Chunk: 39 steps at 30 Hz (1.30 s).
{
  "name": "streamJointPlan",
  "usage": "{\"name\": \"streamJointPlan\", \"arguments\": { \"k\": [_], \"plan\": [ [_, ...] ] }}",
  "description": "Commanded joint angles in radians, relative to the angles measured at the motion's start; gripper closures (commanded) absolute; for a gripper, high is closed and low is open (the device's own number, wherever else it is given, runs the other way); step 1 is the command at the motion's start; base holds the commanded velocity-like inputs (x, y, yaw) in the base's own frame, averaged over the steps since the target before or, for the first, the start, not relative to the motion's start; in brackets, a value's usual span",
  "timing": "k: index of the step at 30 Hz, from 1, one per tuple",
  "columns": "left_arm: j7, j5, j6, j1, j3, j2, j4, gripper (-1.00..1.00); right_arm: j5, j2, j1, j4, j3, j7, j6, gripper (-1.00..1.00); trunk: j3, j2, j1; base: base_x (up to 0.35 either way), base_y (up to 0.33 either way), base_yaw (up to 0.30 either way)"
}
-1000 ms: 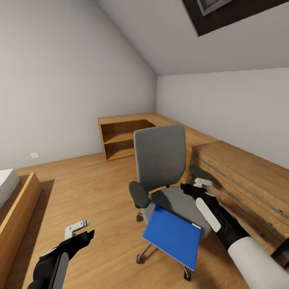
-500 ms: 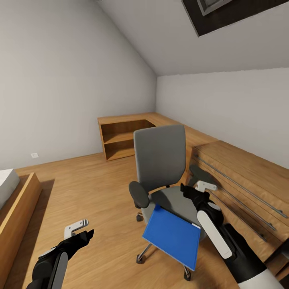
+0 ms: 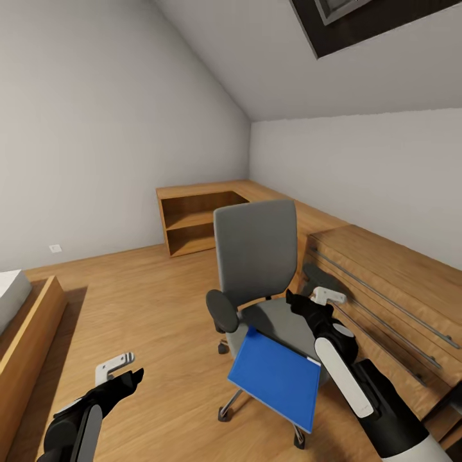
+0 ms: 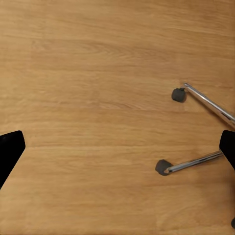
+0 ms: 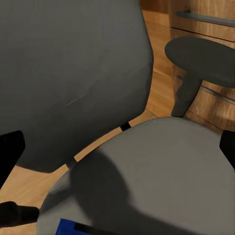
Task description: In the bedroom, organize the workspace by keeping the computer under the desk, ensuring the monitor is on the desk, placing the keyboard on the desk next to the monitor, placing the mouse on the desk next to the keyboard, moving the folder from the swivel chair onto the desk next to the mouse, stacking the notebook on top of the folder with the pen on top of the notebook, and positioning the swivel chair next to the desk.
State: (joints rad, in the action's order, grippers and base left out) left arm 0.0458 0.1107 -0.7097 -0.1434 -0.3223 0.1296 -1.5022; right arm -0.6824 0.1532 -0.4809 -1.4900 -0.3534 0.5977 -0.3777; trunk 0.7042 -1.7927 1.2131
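The grey swivel chair (image 3: 256,247) stands mid-floor with its back toward the far corner. The blue folder (image 3: 276,377) lies tilted on the front of its seat (image 3: 285,321) and overhangs the edge. My right gripper (image 3: 310,300) hovers open just above the seat's right side, beyond the folder and apart from it. In the right wrist view the right gripper (image 5: 119,152) faces the chair back (image 5: 73,73), and a corner of the folder (image 5: 66,228) shows. My left gripper (image 3: 122,372) hangs open over bare floor left of the chair. The left gripper (image 4: 119,152) looks down on the chair's chrome legs (image 4: 196,161).
A light wooden dresser (image 3: 391,276) runs along the right wall, close behind the chair's right armrest (image 3: 317,276). A low wooden shelf unit (image 3: 196,221) fills the far corner. A wooden bed frame (image 3: 29,327) sits at the left. Open wood floor (image 3: 147,301) lies between the bed frame and the chair.
My right forearm has swung lower and to the right while its gripper stayed over the seat. The left gripper has dropped slightly down and left. Chair and folder have not moved.
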Motion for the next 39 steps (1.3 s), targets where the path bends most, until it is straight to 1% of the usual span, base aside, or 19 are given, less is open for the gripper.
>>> {"name": "streamJointPlan", "arguments": {
  "k": [1,4,8,13,21,26,35,37,39],
  "plan": [
    [0.004,0.01,-0.005,-0.001,-0.002,0.001,-0.001,-1.0,-0.005,0.004,0.001,-0.007,0.0,0.009,-0.003,-1.0,0.001,-0.001,0.0,-0.22,0.0,0.0],
    [0.003,0.011,-0.007,-0.001,-0.003,0.001,-0.001,-1.0,-0.005,0.005,0.002,-0.008,0.0,0.008,-0.002,-1.0,0.001,-0.001,0.0,-0.283,0.005,-0.035],
    [0.002,0.011,-0.006,-0.001,-0.003,0.001,-0.001,-1.0,-0.005,0.004,0.002,-0.006,-0.001,0.008,0.0,-1.0,0.001,-0.001,0.0,-0.322,0.086,-0.206],
    [0.002,0.012,-0.005,-0.001,-0.004,0.001,-0.001,-1.0,-0.005,0.003,0.002,-0.006,-0.001,0.008,0.0,-1.0,0.001,-0.001,0.0,-0.249,0.235,-0.238],
    [0.001,0.012,-0.006,-0.001,-0.004,0.001,-0.002,-1.0,-0.005,0.003,0.002,-0.007,-0.001,0.008,-0.001,-1.0,0.001,-0.001,0.0,-0.172,0.295,-0.027],
    [0.0,0.012,-0.006,-0.001,-0.004,0.001,-0.003,-1.0,-0.005,0.003,0.002,-0.007,-0.001,0.008,-0.002,-1.0,0.001,-0.001,0.0,-0.065,0.284,-0.002],
    [-0.003,0.015,-0.008,-0.001,-0.001,0.005,-0.051,-1.0,-0.008,0.006,0.002,0.001,0.004,0.008,-0.001,-1.0,0.001,-0.001,0.0,-0.004,0.028,0.0],
    [-0.002,0.015,-0.008,-0.001,-0.001,0.005,-0.057,-1.0,-0.014,0.006,0.002,0.007,0.007,0.007,-0.001,-1.0,0.007,-0.015,0.008,-0.001,0.006,0.0],
    [-0.001,0.015,-0.008,-0.001,0.0,0.006,-0.06,-1.0,-0.03,0.006,0.002,0.012,0.015,0.007,0.0,-1.0,0.014,-0.029,0.015,-0.001,0.004,0.0]
  ]
}}
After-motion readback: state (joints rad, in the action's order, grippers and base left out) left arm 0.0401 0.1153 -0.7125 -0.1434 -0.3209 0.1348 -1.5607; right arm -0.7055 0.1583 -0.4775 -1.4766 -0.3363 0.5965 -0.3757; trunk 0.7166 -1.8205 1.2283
